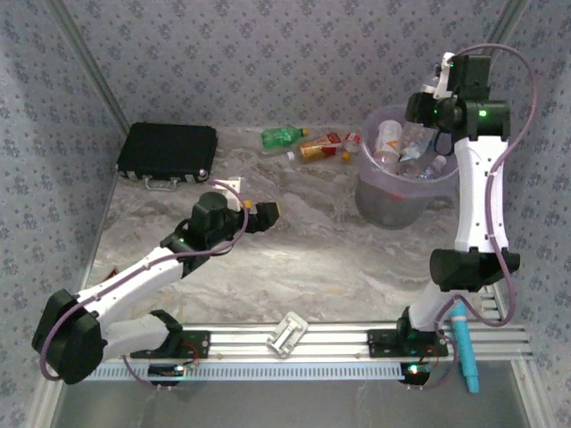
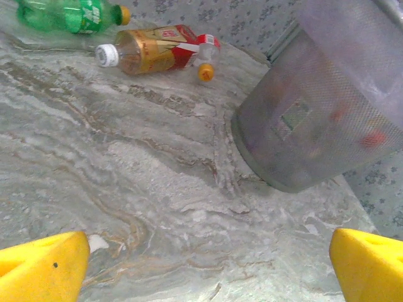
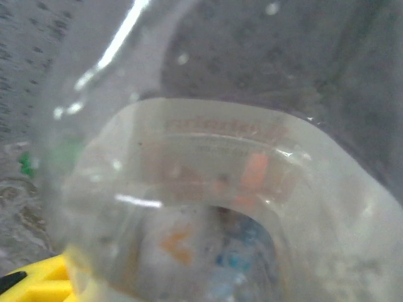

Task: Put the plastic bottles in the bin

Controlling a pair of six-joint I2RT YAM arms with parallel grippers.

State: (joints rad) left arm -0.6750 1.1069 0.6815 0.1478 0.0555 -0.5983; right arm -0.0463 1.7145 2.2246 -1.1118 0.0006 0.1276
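The bin (image 1: 384, 201) stands at the far right of the desk (image 1: 312, 259), its translucent wall clouding the bottles piled inside (image 1: 401, 147) so that only bits of label and cap read through. Just left of it, apart from its wall, three bottles lie on their sides: a green bottle (image 2: 60, 15) cut off by the top edge of the left wrist view, an amber bottle (image 2: 151, 49) with a white cap and red label, and beside that a small clear bottle (image 2: 208, 56), in plain view, with an orange cap.

In the right wrist view a clear bottle (image 3: 201, 207) sits so close that it blurs, with only smears of its label legible. The right pincer (image 1: 440, 135) hangs over the bin's mouth; one yellow finger (image 3: 34, 283) shows beside the clear bottle, and whether the jaws grip it cannot be told.

The left pincer (image 2: 204, 270) hovers over bare desk near the middle, jaws wide, holding nothing. A black case (image 1: 168, 150) lies at the far left.
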